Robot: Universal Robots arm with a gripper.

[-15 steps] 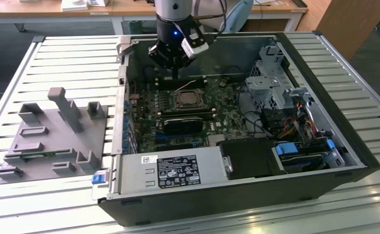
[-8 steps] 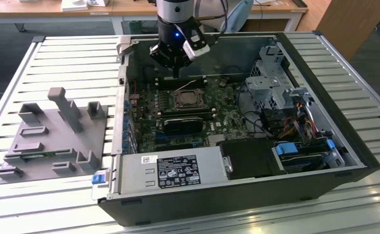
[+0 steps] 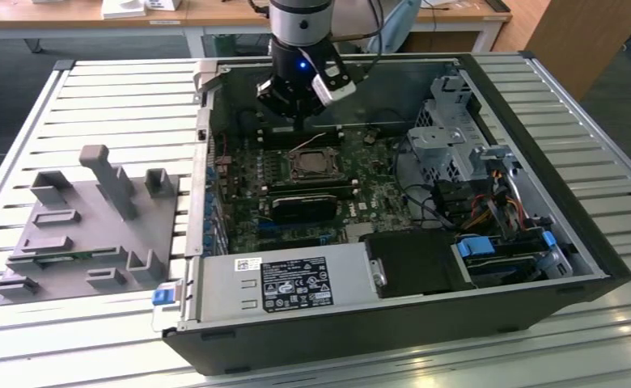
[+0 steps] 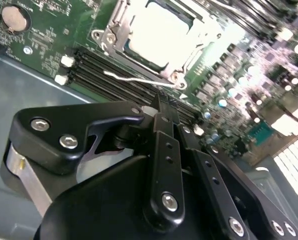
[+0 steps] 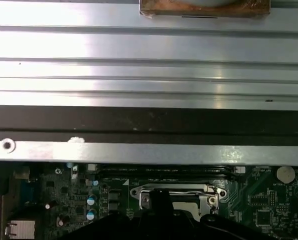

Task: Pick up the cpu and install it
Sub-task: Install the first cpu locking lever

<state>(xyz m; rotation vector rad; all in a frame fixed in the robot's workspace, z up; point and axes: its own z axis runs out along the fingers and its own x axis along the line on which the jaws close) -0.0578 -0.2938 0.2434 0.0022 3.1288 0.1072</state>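
**CPU seated in socket, gripper hovering at far edge of board**

Slatted metal table (image 3: 89,89), open computer case (image 3: 574,234) lying on it, wooden desks behind.

- cpu (image 3: 313,166): sits in motherboard socket, flat, silver top up; in second wrist view (image 4: 156,32) bright plate inside metal socket frame (image 4: 109,37), thin wire lever (image 4: 139,80) lying loose beside frame, not latched. In first wrist view socket frame (image 5: 176,192) partly hidden behind gripper body.
- gripper (image 3: 294,109): above motherboard, just beyond socket toward case's far wall, apart from cpu, nothing between fingers. In second wrist view (image 4: 161,102) black fingertips drawn together, clenched on nothing; linkage bolts visible.
- motherboard (image 3: 386,186): green, memory slots (image 4: 96,67) next to socket, coin cell (image 4: 15,17) near corner.
- black heatsink block (image 3: 310,206): on board just beside socket, nearer side.
- power supply (image 3: 283,283): grey box at case's near edge; drive cage (image 3: 451,121) and cable bundle (image 3: 489,202) at exterior view's right.
- grey fixture tray (image 3: 83,234): on table at exterior view's left of case, upright posts, well apart from gripper.
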